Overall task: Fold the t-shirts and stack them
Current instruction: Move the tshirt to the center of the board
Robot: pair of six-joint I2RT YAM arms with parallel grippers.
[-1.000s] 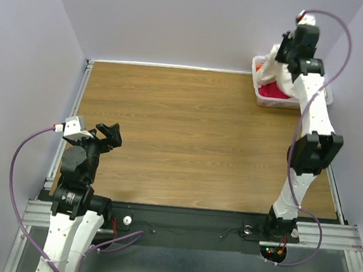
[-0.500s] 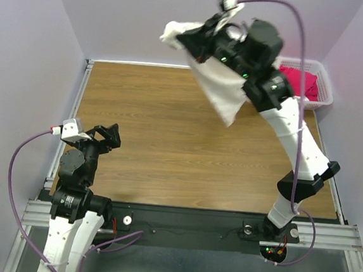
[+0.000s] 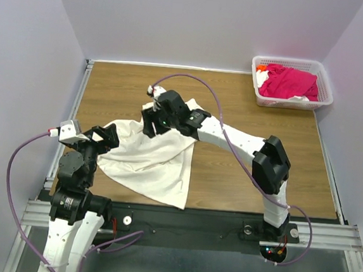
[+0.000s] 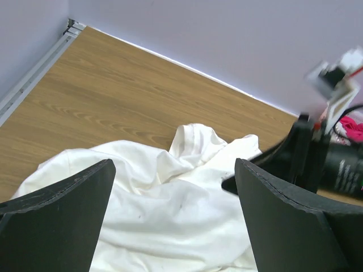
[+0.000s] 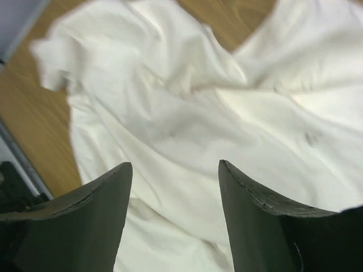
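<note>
A large off-white t-shirt [image 3: 147, 162] lies crumpled on the left-middle of the wooden table [image 3: 246, 122]. My right gripper [image 3: 152, 123] moves well above the shirt's far part, open, with only the cloth [image 5: 187, 113] below its jaws [image 5: 174, 164]. My left gripper [image 3: 108, 136] stands open at the shirt's left edge, nothing between its fingers [image 4: 174, 164]; the cloth [image 4: 170, 209] lies under it. The right arm [image 4: 317, 158] shows at the right of the left wrist view. A magenta-pink t-shirt [image 3: 291, 82] sits in the white basket [image 3: 286, 102].
The lattice basket stands at the back right corner, with a small orange item [image 3: 259, 68] at its left end. Metal rails [image 3: 71, 120] run along the table's left and near sides. Lilac walls enclose the back and sides.
The right arm swung from the basket across to the table's left-middle, carrying the off-white shirt through the air, then opened. The shirt now lies on the table. The left arm barely moved.
</note>
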